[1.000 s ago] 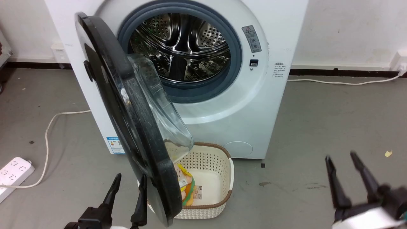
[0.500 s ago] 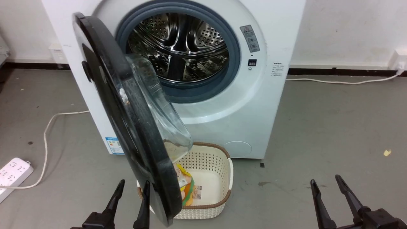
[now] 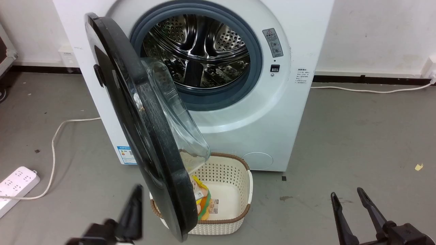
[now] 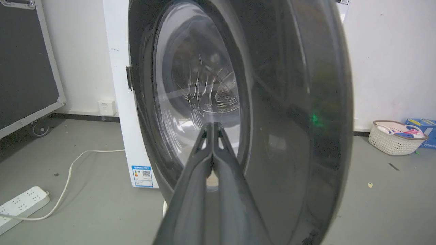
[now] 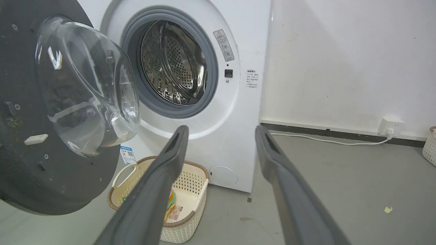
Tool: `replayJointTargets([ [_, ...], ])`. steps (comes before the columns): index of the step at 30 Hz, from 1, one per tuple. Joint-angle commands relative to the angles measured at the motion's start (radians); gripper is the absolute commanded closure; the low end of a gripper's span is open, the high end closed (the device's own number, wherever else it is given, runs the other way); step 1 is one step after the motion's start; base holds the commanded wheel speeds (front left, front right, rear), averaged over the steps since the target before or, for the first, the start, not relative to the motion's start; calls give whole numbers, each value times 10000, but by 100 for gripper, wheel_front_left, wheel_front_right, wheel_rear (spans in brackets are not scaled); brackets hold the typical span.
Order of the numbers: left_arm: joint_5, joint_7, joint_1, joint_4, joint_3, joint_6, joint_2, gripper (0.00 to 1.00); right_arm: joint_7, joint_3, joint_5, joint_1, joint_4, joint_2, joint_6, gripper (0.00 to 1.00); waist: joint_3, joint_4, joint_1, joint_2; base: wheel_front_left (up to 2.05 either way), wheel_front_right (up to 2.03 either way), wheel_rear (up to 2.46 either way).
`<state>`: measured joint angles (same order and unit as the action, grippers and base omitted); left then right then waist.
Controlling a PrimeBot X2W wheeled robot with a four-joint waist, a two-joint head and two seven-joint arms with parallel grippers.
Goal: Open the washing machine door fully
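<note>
Lying at far left on the grey floor is a white plastic power strip (image 3: 15,185). Next, the left gripper (image 4: 213,126) has its two long dark fingers pressed together, empty, pointing at the outer face of the large round glossy black washing machine door (image 3: 136,119); whether the tips touch it cannot be told. The head view blurs this gripper, just left of the door's lower edge. The door stands swung out, roughly edge-on, its clear glass dome facing right, above a cream perforated basket (image 3: 235,226). Behind is the big white front-loading washing machine (image 3: 282,112), steel drum exposed. At far right, the right gripper (image 3: 346,192) has fingers spread apart, grasping nothing.
</note>
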<state>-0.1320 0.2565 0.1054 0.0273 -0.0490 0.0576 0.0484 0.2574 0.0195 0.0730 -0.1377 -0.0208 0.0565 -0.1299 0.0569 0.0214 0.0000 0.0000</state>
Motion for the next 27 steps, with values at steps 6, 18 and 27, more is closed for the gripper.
replayJointTargets([
  [6,-85,53,-417,-1619,400,-213,19,100,43,8,158,6,23,-61,-8,0,33,-45,0,0,0,0,0],
  [18,397,53,-1722,-5189,43,-679,18,100,43,-107,328,-3,-24,-62,-8,0,36,-115,0,0,0,0,0],
  [27,377,53,-873,-3680,-1807,-272,18,100,43,-139,422,-11,-77,-62,-8,0,41,-182,0,0,0,0,0],
])
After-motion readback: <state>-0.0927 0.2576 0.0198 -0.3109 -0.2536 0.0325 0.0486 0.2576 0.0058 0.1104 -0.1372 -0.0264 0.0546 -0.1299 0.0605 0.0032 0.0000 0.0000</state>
